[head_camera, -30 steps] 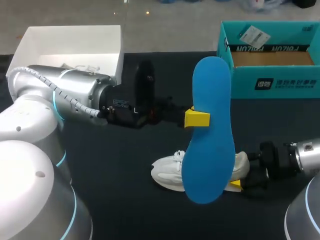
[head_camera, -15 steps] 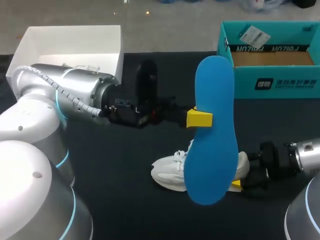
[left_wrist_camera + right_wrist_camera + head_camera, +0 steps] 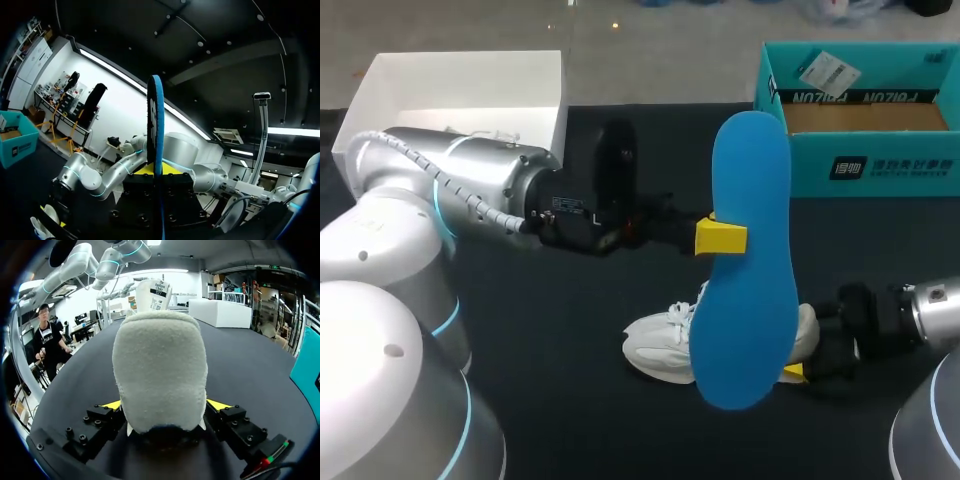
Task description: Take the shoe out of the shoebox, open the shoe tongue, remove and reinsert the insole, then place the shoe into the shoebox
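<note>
Head view — left hand pinches insole; right hand clamps shoe.

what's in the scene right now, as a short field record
left gripper: shut on the insole, holding it up off the table
right gripper: shut on the shoe's heel
insole: blue, out of the shoe
shoe: white, resting on the table
boxes: teal box far right, white box far left, both open

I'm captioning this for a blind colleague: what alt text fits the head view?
The left gripper holds a blue insole raised over a white shoe, whose heel the right gripper clamps on the dark table. A teal shoebox stands behind them.
</note>
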You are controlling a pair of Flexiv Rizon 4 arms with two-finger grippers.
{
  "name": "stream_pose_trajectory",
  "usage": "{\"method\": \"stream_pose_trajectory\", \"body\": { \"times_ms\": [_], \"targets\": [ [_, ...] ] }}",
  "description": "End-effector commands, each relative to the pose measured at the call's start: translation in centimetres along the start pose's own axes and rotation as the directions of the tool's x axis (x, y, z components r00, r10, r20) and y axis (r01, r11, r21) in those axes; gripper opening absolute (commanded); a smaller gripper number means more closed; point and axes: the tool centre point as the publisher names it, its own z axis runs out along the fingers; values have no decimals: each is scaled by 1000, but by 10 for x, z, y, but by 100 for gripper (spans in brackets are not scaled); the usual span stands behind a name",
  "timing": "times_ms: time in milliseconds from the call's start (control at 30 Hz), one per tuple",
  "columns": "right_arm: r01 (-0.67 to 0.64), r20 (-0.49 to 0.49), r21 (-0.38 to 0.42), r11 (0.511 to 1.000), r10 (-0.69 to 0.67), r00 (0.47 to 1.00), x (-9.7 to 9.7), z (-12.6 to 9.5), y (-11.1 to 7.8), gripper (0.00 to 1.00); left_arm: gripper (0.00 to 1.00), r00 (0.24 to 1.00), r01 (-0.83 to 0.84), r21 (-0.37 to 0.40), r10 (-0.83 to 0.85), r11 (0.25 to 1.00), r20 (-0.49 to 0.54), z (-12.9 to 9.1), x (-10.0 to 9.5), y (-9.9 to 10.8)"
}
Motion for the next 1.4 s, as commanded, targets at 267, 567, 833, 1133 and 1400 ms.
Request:
{"method": "stream_pose_trajectory", "body": {
  "times_ms": [267, 567, 833, 1133, 1400],
  "targets": [
    [16, 85, 238, 971, -37, 996, 1, -20, 25, 100, 0, 956, 0, 7, -2, 1000, 292, 9, 6, -1],
    [23, 148, 460, 888, -102, 984, -9, -64, 40, 100, 0, 956, 0, 7, -2, 1000, 292, 9, 6, -1],
    [100, 56, 655, 749, -180, 982, -14, -86, 52, 100, 0, 956, 0, 7, -2, 1000, 292, 9, 6, -1],
    [31, 59, 801, 598, -131, 990, -11, -82, 62, 100, 0, 956, 0, 7, -2, 1000, 292, 9, 6, -1],
    [-8, 85, 851, 525, -122, 989, -10, -76, 67, 100, 0, 956, 0, 7, -2, 1000, 292, 9, 6, -1]
  ]
}}
